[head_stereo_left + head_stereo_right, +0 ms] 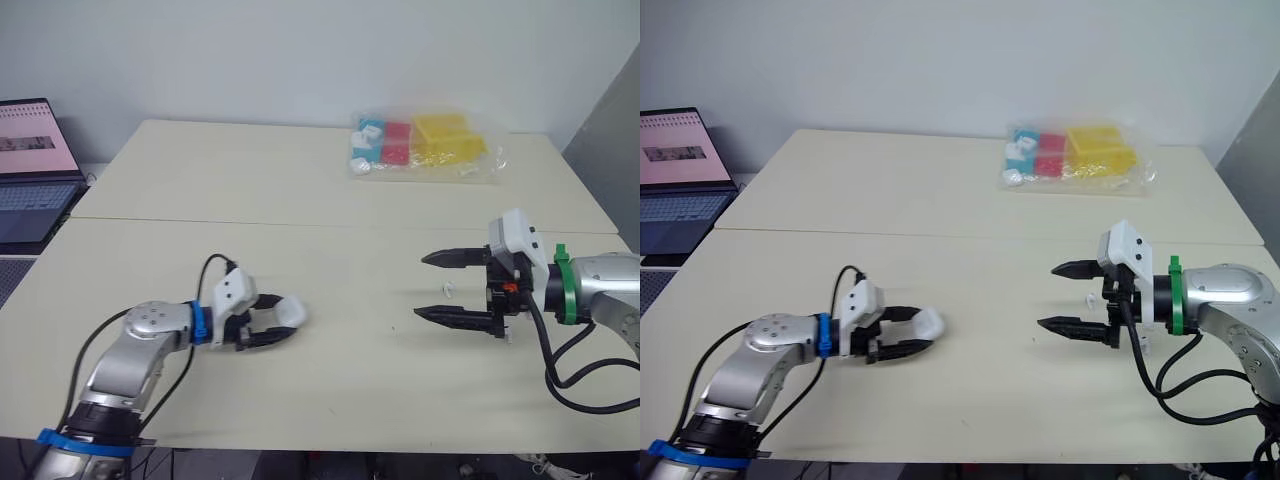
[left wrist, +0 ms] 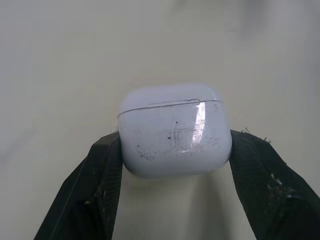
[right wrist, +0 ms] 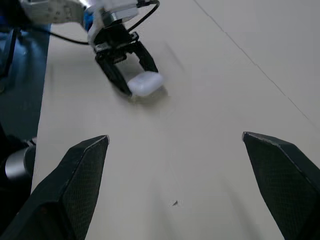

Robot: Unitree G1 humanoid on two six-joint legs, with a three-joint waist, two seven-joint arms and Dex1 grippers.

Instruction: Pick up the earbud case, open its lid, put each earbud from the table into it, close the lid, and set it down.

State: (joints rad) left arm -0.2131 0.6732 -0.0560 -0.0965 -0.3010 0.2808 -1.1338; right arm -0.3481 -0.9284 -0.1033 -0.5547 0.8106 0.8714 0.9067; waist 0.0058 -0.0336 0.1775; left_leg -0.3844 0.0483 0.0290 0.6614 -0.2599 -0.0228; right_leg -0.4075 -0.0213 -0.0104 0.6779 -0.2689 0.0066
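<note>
Left gripper [image 1: 281,320] clamps the closed case [image 2: 175,137]; right gripper [image 1: 422,286] spread wide; tiny earbud [image 1: 450,290] beside it, barely discernible.

Two silver metal arms. The left arm [image 1: 150,335] has a blue band [image 1: 200,322] at the wrist, the right arm [image 1: 600,285] a green band [image 1: 563,285]. A white camera block [image 1: 515,238] tops each wrist. The left gripper [image 1: 285,318] and right gripper [image 1: 422,286] each have two black tapered fingers [image 1: 460,258]. Black cables [image 1: 575,385] loop from both wrists. A small orange mark [image 1: 510,288], possibly a tag, sits on the right gripper.
</note>
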